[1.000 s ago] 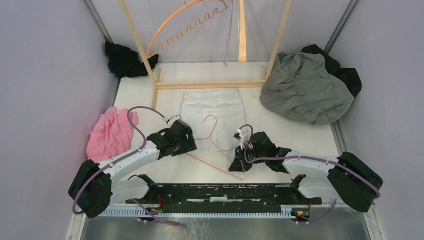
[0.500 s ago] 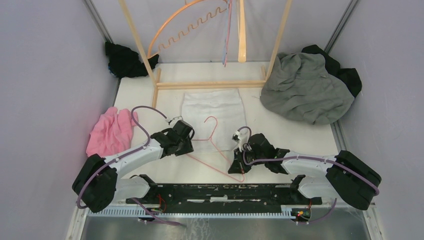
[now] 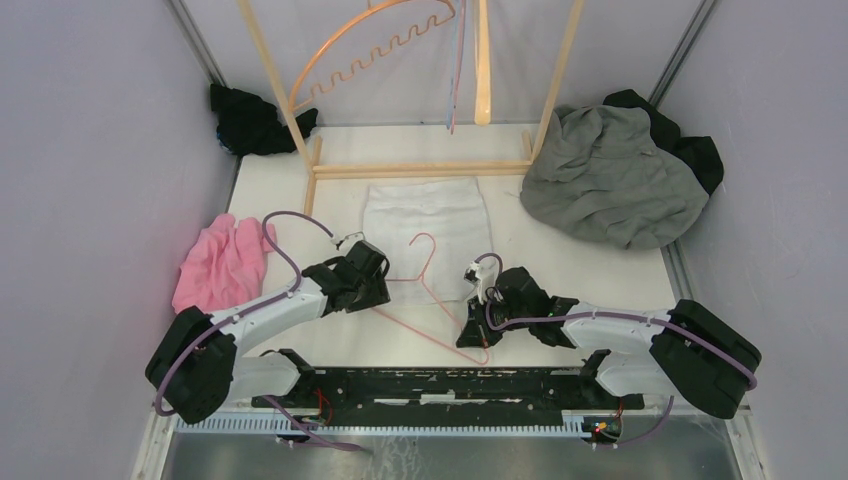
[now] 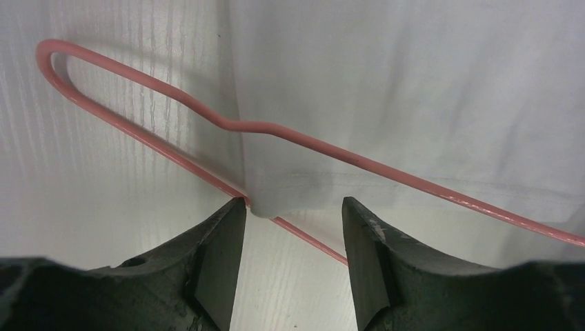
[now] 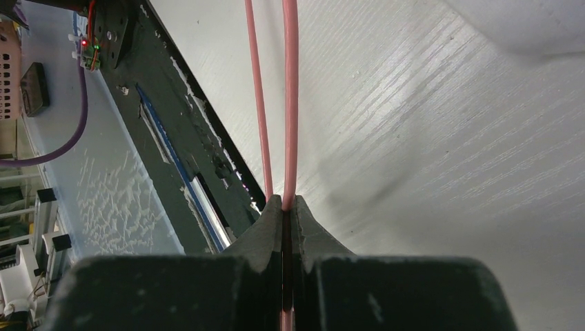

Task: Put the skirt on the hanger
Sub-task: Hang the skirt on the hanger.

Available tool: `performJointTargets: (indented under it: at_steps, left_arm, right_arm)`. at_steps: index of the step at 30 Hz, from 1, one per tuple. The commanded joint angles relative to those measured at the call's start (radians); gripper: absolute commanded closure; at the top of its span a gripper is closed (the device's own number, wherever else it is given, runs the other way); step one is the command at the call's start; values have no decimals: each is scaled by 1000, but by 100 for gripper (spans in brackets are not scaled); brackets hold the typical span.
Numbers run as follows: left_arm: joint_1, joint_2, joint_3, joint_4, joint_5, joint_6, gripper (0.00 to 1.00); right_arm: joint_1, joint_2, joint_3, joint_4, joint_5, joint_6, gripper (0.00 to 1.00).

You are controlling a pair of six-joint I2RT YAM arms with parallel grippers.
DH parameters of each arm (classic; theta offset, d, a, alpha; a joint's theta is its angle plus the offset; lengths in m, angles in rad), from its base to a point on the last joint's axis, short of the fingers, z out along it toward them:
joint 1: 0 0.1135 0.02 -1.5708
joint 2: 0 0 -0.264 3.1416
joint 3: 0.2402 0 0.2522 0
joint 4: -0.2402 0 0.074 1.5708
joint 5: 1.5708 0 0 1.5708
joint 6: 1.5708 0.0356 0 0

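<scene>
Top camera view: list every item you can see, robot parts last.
skirt: one, white, flat mid-table in front of the rack
hanger: one, pink wire, partly on the skirt's near edge
rack: one, pale wood, back of table
wavy hanger: one, orange, on the rack
grey garment: one, back right
black cloths: two, back-left corner and under the grey garment
pink cloth: one, left edge
left gripper: black, open at the skirt's corner
right gripper: black, shut on the hanger

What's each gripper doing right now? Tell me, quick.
Left gripper: open, jaws either side of the skirt corner, nothing held.
Right gripper: shut on the pink hanger.
</scene>
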Motion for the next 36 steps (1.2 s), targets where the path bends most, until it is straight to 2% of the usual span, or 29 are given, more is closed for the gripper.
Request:
performJointTargets:
  at_steps: [1,8,12,13,23,36]
  left_arm:
    - [-5,13,-4,19,-39,34,41]
    - [-6,53,1,40,-67,44,65]
    - [-6,69,3,46,-65,52,93]
    - [-6,66,6,41,-63,53,96]
    - [-1,-24,109,-68,-117,92,97]
    - [66,-71,211,-98,-62,142,97]
  right_arm:
    - [2,6,2,6,35,14,99]
    - [3,1,0,1,38,15,99]
    - [3,0,1,-4,43,15,99]
    - [2,-1,5,-9,50,14,99]
    - [2,20,39,-59,103,-15,99]
    - [4,60,69,-83,213,-11,99]
